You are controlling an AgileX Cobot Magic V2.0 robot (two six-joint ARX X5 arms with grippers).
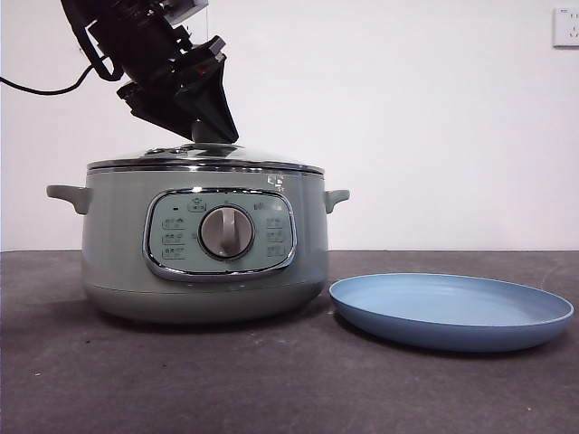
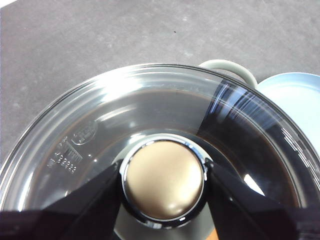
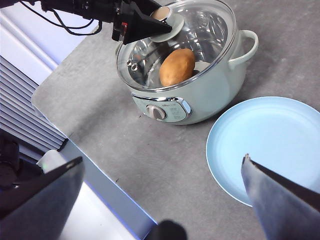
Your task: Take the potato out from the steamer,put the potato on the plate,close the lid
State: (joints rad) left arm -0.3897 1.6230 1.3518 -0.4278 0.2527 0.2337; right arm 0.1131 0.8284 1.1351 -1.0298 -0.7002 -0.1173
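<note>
The sage-green steamer (image 1: 204, 271) stands on the dark table with its glass lid (image 1: 154, 155) resting on the rim. My left gripper (image 1: 213, 127) comes down from the upper left, shut on the lid's round knob (image 2: 164, 181), one black jaw on each side of it. Through the glass the orange-brown potato (image 3: 177, 66) lies inside the steamer (image 3: 210, 95). The light-blue plate (image 1: 452, 312) sits beside the pot on its right and has nothing on it. My right gripper (image 3: 162, 159) hangs high above the table, open, near the plate (image 3: 265, 145).
The steamer's control panel and silver dial (image 1: 226, 232) face the front camera. A side handle (image 2: 230, 67) sticks out toward the plate. A black cable (image 1: 41, 89) trails from the left arm. A wall socket (image 1: 565, 27) is on the back wall.
</note>
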